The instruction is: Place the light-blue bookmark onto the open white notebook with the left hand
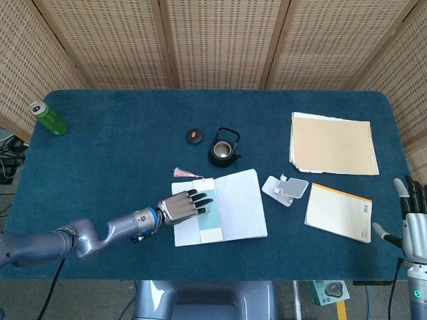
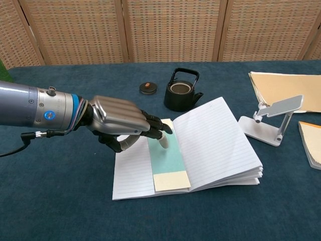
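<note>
The light-blue bookmark (image 1: 209, 219) (image 2: 169, 159), cream at its near end, lies flat along the middle of the open white notebook (image 1: 237, 210) (image 2: 215, 143). A pink tassel (image 1: 183, 173) trails from its far end onto the table. My left hand (image 1: 179, 207) (image 2: 118, 124) hovers over the notebook's left page with fingers half curled, holding nothing; its fingertips (image 2: 164, 142) reach the bookmark's far part. My right hand (image 1: 415, 227) stands at the table's right edge, fingers apart and empty.
A black teapot (image 1: 223, 148) (image 2: 181, 90) and its lid (image 1: 193, 136) (image 2: 147, 88) sit behind the notebook. A phone stand (image 1: 287, 189) (image 2: 273, 120), an orange-edged pad (image 1: 339, 212) and a tan folder (image 1: 332, 143) lie to the right. A green can (image 1: 48, 118) stands far left.
</note>
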{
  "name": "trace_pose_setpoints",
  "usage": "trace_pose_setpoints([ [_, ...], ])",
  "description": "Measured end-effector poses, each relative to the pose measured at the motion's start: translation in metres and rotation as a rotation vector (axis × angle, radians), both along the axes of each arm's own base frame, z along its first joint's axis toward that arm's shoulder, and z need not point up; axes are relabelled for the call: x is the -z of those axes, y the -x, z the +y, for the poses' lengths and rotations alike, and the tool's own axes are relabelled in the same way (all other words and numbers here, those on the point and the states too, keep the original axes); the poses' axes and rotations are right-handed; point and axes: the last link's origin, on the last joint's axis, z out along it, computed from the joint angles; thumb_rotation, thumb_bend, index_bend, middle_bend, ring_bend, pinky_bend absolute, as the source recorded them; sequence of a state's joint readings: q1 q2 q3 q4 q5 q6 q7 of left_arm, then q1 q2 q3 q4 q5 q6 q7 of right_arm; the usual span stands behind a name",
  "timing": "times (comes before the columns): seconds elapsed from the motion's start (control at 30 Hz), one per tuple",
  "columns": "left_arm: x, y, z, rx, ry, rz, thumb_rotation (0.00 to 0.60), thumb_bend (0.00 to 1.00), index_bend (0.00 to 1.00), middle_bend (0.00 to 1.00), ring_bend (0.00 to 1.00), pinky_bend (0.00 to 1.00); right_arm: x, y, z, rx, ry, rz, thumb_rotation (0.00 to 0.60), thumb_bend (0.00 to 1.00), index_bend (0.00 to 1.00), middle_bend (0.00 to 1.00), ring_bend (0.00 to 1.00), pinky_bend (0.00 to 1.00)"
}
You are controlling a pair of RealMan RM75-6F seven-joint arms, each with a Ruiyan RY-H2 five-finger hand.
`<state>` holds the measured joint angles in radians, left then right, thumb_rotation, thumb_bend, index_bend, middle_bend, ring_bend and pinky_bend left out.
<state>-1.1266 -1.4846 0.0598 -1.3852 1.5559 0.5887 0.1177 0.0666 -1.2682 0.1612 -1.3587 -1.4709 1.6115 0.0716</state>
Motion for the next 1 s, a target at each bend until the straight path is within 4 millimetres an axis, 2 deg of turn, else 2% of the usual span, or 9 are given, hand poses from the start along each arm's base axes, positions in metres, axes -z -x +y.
trace_pose_setpoints([
  [0.53,0.014,-0.002,-0.002,0.01,0.003,0.061,0.6,1.0,0.19,0.0,0.0,0.16,-0.001,0.0,0.0,-0.002,0.004,-0.004,0.6,0.12,0.03,0.0,0.0,0.0],
  [1.0,0.018,-0.003,-0.004,0.03,0.0,0.069,0.6,1.0,0.2,0.0,0.0,0.17,-0.002,0.0,0.0,-0.001,0.008,-0.005,0.6,0.12,0.03,0.0,0.0,0.0],
])
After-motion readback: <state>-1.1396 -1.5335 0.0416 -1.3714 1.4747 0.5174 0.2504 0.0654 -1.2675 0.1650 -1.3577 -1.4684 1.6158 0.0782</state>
